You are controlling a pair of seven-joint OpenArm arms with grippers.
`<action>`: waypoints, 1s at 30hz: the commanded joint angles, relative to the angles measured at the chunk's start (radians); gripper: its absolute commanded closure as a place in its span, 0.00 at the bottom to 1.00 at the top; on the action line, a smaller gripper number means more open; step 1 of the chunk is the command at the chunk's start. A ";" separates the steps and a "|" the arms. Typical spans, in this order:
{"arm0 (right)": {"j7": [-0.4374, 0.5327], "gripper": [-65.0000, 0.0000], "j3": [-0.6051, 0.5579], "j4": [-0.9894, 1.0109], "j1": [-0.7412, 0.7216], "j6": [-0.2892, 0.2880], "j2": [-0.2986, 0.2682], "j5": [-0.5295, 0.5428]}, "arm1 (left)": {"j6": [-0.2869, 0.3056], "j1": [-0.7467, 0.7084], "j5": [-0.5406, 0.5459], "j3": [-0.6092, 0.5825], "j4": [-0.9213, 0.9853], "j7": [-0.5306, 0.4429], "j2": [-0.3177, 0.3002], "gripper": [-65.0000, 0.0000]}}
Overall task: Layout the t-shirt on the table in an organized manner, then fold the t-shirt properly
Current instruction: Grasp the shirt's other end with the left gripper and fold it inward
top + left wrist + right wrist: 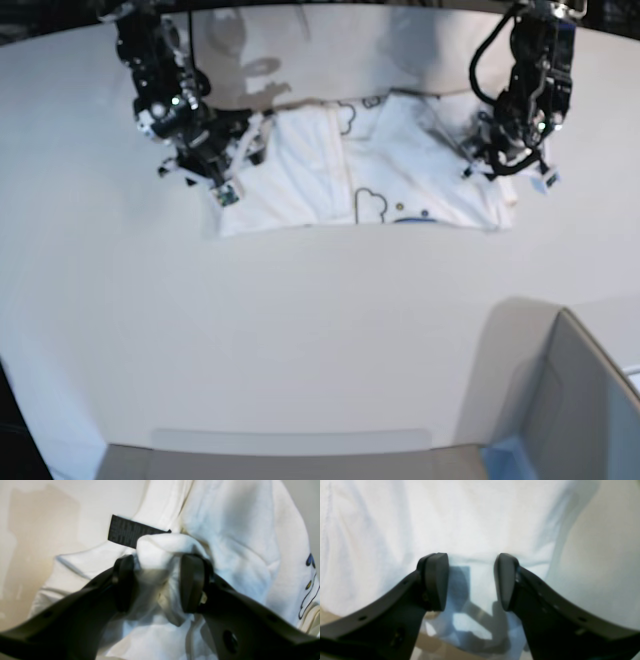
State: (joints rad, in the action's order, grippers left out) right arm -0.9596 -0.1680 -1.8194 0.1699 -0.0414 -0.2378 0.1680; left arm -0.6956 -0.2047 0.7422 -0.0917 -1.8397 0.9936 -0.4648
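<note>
Near the table's (300, 330) far edge I see the t-shirt (360, 180), left gripper (157, 582) part open around a bunched fold by its black tag (130, 531), right gripper (471, 580) spread wide over cloth, open tabletop nearer me.

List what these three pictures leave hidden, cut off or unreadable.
- Black tag: print too blurred to read, left wrist view.
- T-shirt print: folds hide most of it, base view.
- Right claw: whether its tips touch the cloth below, unclear.
- Grey box: cut off by the frame edge.
</note>
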 commanded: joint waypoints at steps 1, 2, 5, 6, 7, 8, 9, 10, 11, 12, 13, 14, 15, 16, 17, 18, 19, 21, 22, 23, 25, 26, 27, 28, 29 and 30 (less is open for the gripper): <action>0.006 0.51 0.003 -0.015 -0.005 -0.001 -0.004 0.002 | -0.003 0.011 -0.006 0.005 -0.008 -0.028 -0.010 0.53; 0.006 0.51 0.003 -0.015 -0.003 -0.001 -0.004 0.002 | -0.003 0.011 -0.008 0.007 0.002 -0.037 -0.010 0.53; 0.006 0.51 0.003 -0.013 -0.003 -0.001 -0.004 0.002 | -0.003 0.011 -0.008 0.007 0.054 -0.054 -0.013 0.53; 0.006 0.51 0.003 -0.013 -0.003 -0.001 -0.004 0.002 | -0.003 0.011 -0.008 0.004 0.071 -0.057 -0.013 0.53; 0.006 0.51 0.003 -0.013 -0.003 -0.001 -0.004 0.002 | -0.003 0.011 -0.008 0.004 0.076 -0.060 -0.013 0.53; 0.006 0.51 0.003 -0.013 -0.003 -0.001 -0.004 0.002 | -0.003 0.011 -0.008 0.004 0.077 -0.058 -0.013 0.53; 0.006 0.51 0.003 -0.013 -0.003 -0.001 -0.004 0.002 | -0.003 0.011 -0.008 0.002 0.077 -0.058 -0.013 0.53; 0.006 0.51 0.003 -0.013 -0.003 -0.001 -0.004 0.002 | -0.003 0.011 -0.006 0.002 0.077 -0.058 -0.013 0.53; 0.006 0.51 0.003 -0.013 -0.003 -0.001 -0.004 0.002 | -0.003 0.011 -0.006 0.002 0.077 -0.057 -0.013 0.53; 0.006 0.51 0.003 -0.013 -0.003 -0.001 -0.004 0.002 | -0.003 0.012 -0.006 0.002 0.077 -0.054 -0.013 0.53; 0.006 0.51 0.003 -0.013 -0.003 -0.001 -0.004 0.002 | -0.003 0.012 -0.006 0.002 0.077 -0.049 -0.013 0.53; 0.006 0.51 0.003 -0.013 -0.003 -0.001 -0.004 0.002 | -0.003 0.012 -0.003 0.000 0.077 -0.048 -0.013 0.53; 0.006 0.51 0.003 -0.013 -0.003 -0.001 -0.004 0.002 | -0.003 0.012 -0.003 -0.003 0.077 -0.046 -0.013 0.53; 0.006 0.51 0.003 -0.013 -0.003 -0.001 -0.004 0.002 | 0.007 0.012 -0.003 -0.013 0.077 -0.046 -0.015 0.53; 0.006 0.51 0.003 -0.013 -0.003 -0.001 -0.004 0.002 | 0.073 0.012 -0.003 -0.019 0.077 -0.046 -0.015 0.54; 0.006 0.51 0.003 -0.013 -0.003 -0.001 -0.004 0.002 | 0.141 0.012 -0.006 -0.023 0.077 -0.046 -0.015 0.57; 0.006 0.51 0.003 -0.013 -0.003 -0.001 -0.004 0.002 | 0.190 0.011 -0.008 -0.023 0.077 -0.045 -0.015 0.61; 0.006 0.51 0.003 -0.013 -0.003 -0.001 -0.004 0.002 | 0.258 0.011 -0.008 -0.016 0.082 -0.029 -0.012 0.74; 0.006 0.51 0.003 -0.013 -0.003 -0.001 -0.004 0.002 | 0.273 0.011 -0.008 -0.015 0.091 -0.017 -0.010 0.80; 0.006 0.51 0.003 -0.013 -0.003 -0.001 -0.004 0.002 | 0.288 0.012 -0.006 -0.015 0.107 -0.012 -0.009 0.87; 0.006 0.51 0.003 -0.013 -0.003 -0.001 -0.004 0.002 | 0.320 0.023 -0.005 -0.015 0.145 0.003 -0.009 0.97; 0.006 0.51 0.003 -0.013 -0.003 -0.001 -0.004 0.002 | 0.342 0.044 -0.005 -0.015 0.163 0.006 -0.009 1.00; 0.008 0.51 0.003 -0.013 -0.003 -0.001 -0.004 0.002 | 0.356 0.061 -0.005 -0.015 0.182 0.011 -0.009 1.00; 0.008 0.51 0.003 -0.012 -0.003 -0.001 -0.004 0.002 | 0.362 0.069 -0.005 -0.015 0.193 0.011 -0.010 1.00; 0.009 0.51 0.003 -0.007 -0.003 -0.001 -0.004 0.003 | 0.362 0.070 -0.005 -0.013 0.199 0.011 -0.010 1.00; 0.009 0.51 0.003 0.002 -0.005 -0.001 -0.002 0.006 | 0.362 0.072 -0.005 -0.001 0.200 0.011 -0.013 1.00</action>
State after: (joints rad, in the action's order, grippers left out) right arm -0.9569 -0.1680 -1.8114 0.1707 -0.0414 -0.2375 0.1673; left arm -0.3321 -0.1249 0.7250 -0.0959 -1.6444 0.9634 -0.4713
